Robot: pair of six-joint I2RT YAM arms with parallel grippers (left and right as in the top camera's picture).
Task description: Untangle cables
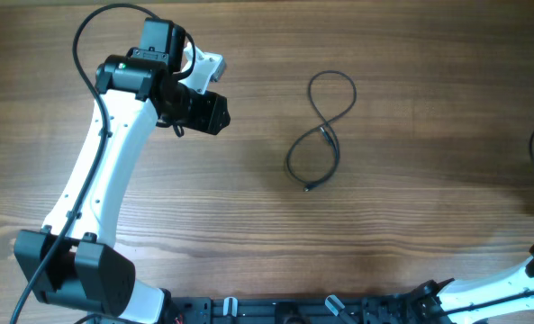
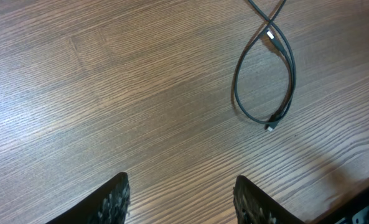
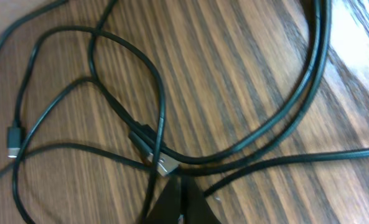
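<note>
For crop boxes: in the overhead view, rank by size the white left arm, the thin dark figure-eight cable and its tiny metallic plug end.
1. white left arm
2. thin dark figure-eight cable
3. tiny metallic plug end

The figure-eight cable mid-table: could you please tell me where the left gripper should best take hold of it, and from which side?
I would take the cable at the outer curve of its lower loop, away from the crossing and plugs, since one strand lies alone there. It lies flat on the table, so the open left gripper should come straight down, straddling it.
</note>
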